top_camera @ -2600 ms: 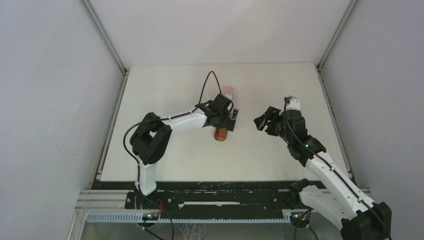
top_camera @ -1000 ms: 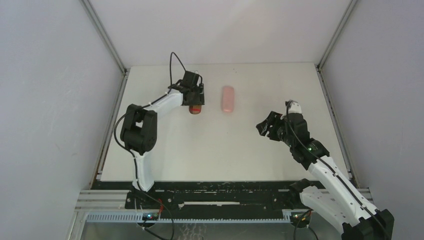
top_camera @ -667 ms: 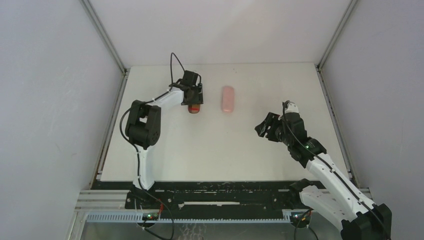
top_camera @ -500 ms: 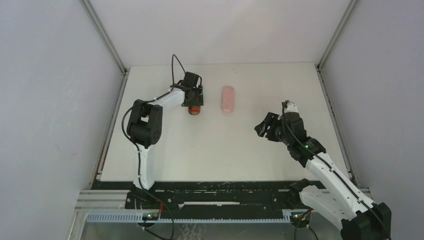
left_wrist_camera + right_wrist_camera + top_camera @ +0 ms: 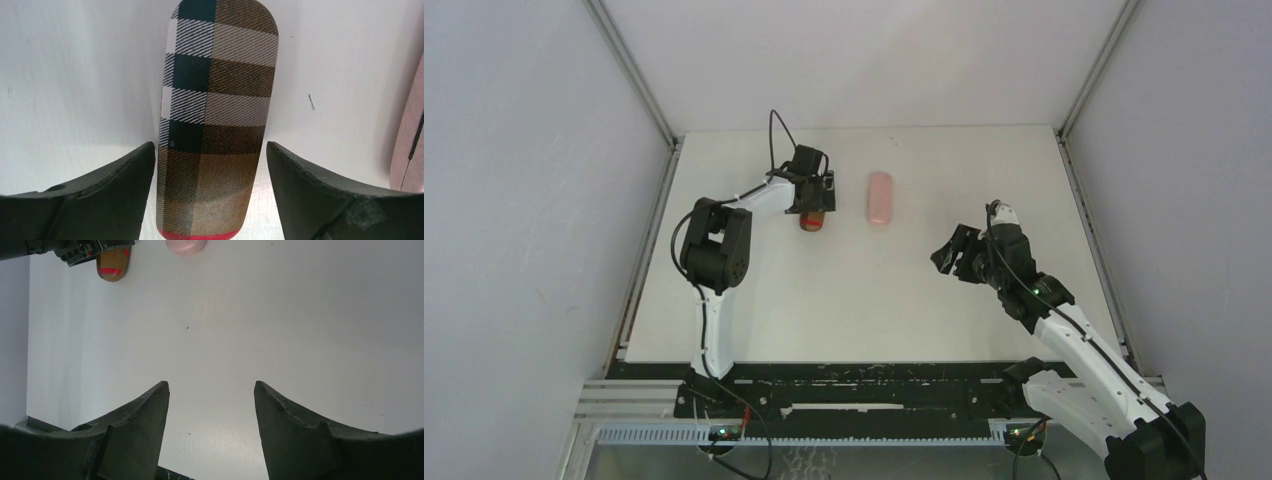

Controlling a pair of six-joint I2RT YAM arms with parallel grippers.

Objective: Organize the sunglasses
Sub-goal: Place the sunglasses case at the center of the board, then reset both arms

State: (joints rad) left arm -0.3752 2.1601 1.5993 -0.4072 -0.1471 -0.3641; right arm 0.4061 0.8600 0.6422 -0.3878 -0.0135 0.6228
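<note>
No sight of the sunglasses in any view; cannot tell where. On the white worktop (image 5: 864, 300), toward its far side, two closed oblong cases: a brown checked case (image 5: 215, 115) with a red end, and a pink case (image 5: 881, 197) near it on the right, not touching. Left pincer (image 5: 210, 150) spread, one finger on each long side of the brown checked case, just beside it, not clearly pressing. Right pincer (image 5: 211, 390) spread too, nothing between the fingers, over bare worktop, well apart from both cases
</note>
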